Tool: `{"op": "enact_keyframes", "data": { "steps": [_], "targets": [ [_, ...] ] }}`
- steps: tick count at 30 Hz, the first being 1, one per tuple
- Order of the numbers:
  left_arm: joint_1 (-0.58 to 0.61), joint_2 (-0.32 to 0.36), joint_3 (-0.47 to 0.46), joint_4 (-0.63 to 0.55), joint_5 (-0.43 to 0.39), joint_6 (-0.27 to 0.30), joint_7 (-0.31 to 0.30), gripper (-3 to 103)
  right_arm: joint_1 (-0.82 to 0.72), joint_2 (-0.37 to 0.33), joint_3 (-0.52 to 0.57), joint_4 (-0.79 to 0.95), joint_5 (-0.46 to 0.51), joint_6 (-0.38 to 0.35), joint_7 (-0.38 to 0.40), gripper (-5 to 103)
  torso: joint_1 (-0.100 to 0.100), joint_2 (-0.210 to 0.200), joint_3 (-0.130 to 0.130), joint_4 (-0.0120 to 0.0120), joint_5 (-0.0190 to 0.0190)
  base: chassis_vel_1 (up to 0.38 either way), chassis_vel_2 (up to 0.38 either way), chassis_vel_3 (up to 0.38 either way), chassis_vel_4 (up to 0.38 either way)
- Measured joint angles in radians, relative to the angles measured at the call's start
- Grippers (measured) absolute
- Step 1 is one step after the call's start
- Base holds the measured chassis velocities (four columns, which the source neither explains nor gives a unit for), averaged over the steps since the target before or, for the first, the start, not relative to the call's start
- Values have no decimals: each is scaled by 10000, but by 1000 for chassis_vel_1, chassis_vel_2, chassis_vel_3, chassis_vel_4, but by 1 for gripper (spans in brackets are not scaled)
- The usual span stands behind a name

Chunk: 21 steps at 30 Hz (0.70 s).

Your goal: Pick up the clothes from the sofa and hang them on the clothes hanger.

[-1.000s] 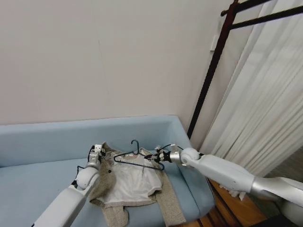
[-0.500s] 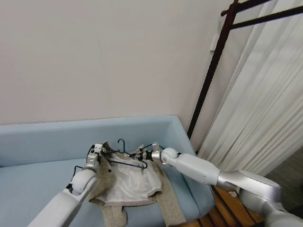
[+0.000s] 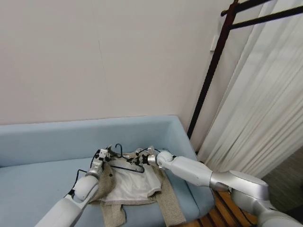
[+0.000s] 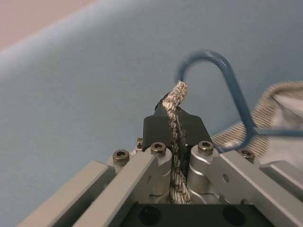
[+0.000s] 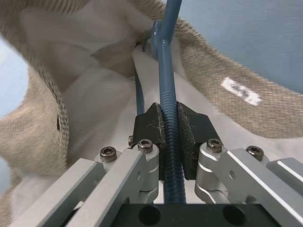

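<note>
A beige knit cardigan (image 3: 135, 189) with a white lining lies spread on the light blue sofa (image 3: 42, 142). My left gripper (image 3: 105, 154) is at the collar's left side, shut on the knit edge (image 4: 174, 118). My right gripper (image 3: 142, 159) is shut on the arm of a dark blue hanger (image 5: 169, 118). The hanger (image 3: 127, 160) sits at the neck opening, its hook (image 4: 226, 80) standing just beside the left gripper. In the right wrist view the hanger's arm lies over the white lining (image 5: 94, 90).
A dark clothes rack pole (image 3: 210, 66) rises right of the sofa, with its bars at the top right. White curtains (image 3: 265, 113) hang further right. A strip of wooden floor (image 3: 227, 208) shows by the sofa's right end.
My right gripper has carried the hanger leftward to the collar. The left gripper has shifted slightly right with the knit edge in it.
</note>
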<state>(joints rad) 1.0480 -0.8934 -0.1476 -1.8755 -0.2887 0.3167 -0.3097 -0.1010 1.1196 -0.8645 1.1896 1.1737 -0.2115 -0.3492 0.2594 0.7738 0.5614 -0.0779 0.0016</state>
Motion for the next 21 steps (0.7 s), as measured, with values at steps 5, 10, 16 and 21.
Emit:
{"op": "enact_keyframes", "data": {
  "steps": [5, 10, 16, 21],
  "targets": [
    [160, -6, 523, 285, 225, -206, 10, 2, -110, -35, 76, -75, -34, 243, 508, 8, 0, 0, 0, -1, 0, 0, 0, 0, 0],
    [146, -178, 725, 756, 405, -349, 9, 2, -185, 31, 59, -146, -179, 333, 667, 8, 0, -1, 0, 2, -3, 0, 0, 0, 0],
    [64, -398, 1118, 1086, 588, -387, 14, 2, -232, 452, 127, -820, -371, 441, 481, 8, 0, -1, 0, 0, -2, 0, 0, 0, 0],
    [-47, -525, 1500, 1226, 709, -415, 8, 2, -217, 774, 99, -1333, -464, 453, 162, 8, 0, -1, 0, -3, -3, 0, 0, 0, 0]
  ]
}}
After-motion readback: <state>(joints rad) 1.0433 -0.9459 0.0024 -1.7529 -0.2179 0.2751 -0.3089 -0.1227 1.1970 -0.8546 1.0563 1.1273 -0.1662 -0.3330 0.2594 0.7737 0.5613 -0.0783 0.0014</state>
